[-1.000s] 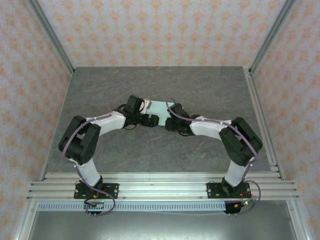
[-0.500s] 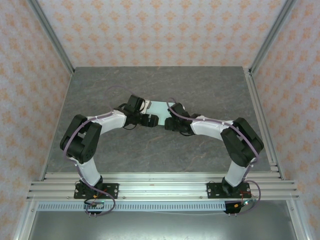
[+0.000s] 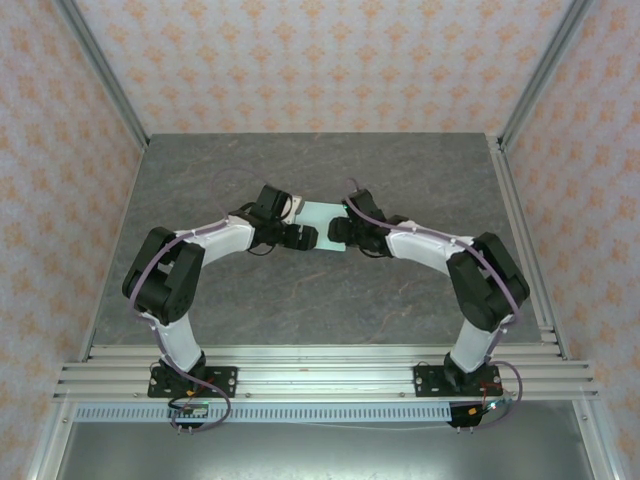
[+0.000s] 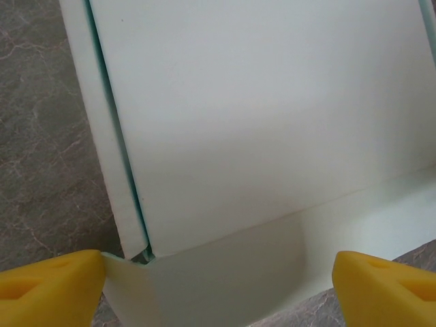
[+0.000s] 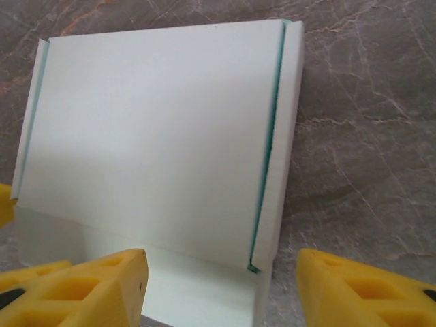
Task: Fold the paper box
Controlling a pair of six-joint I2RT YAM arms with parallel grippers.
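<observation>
Box [image 3: 322, 214] is seen flat on desk [image 3: 420, 180] at mid-frame of the top view, long axis left-right, flanked equally at its near edge by left end effector [image 4: 218, 279] and right end effector [image 5: 221, 289], both held apart, nothing clamped.

Nothing legible shows: no text, label, brand, number or sign. The paper box [image 5: 157, 129], just ahead of the right gripper [image 5: 223, 267], shows plain, unprinted pale mint card.

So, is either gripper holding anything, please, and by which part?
Nothing looks held: left gripper and right gripper stand open at the pale mint-green card box.
</observation>
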